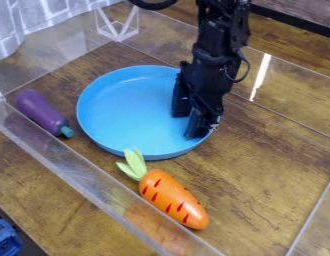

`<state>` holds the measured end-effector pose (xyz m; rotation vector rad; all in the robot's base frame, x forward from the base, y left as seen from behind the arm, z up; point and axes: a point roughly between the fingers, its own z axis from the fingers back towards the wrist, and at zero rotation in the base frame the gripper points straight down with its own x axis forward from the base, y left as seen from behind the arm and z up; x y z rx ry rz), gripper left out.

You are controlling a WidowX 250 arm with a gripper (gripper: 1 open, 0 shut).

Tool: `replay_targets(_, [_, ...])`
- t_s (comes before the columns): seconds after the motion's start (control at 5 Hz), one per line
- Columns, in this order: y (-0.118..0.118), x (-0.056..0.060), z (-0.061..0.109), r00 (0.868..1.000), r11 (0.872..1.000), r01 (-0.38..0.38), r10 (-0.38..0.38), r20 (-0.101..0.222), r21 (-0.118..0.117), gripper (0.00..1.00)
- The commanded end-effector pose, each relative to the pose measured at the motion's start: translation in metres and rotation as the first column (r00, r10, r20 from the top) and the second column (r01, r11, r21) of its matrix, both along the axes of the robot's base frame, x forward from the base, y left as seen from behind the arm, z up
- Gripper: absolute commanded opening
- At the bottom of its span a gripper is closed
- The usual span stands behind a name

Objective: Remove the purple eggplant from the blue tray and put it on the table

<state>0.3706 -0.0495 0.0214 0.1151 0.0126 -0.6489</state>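
Observation:
The purple eggplant [42, 112] lies on the table [261, 170] just left of the blue tray [128, 115], outside it, close to the near-left acrylic wall. The tray holds nothing. My black gripper [196, 124] points down at the tray's right rim, with its fingers open inside the tray by the rim. The fingertips are dark and apart from each other.
An orange toy carrot [171, 195] with green leaves lies on the table in front of the tray. Clear acrylic walls [74, 170] edge the table at the left and front. A clear stand [121, 22] sits at the back.

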Motion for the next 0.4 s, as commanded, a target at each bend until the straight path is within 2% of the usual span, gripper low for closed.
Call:
replay_targets(0.0, [-0.0212,-0.0014,-0.0117,0.999,0.999,0.052,-0.052,-0.003,-0.007,0.0])
replay_targets(0.2, [-0.0234,-0.0007,-0.0135,0.998,0.998,0.057,-0.057,-0.004,-0.008,0.0])
